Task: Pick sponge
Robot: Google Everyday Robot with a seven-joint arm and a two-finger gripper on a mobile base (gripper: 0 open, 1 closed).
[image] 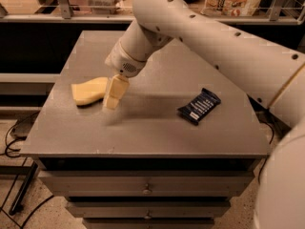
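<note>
Sponge [89, 91], wavy pale foam slab, jaws alongside

Grey drawer table [143, 137], speckled floor [47, 213], black cables [10, 138], shelving [71, 18] behind, dim warm light.

Single view, high and in front of the table [157, 132], angled down at its top, fairly near. Arm [214, 37] fills the upper right, close to the lens. End effector [112, 98] sits left of centre, just beside the sponge [87, 90].
</note>
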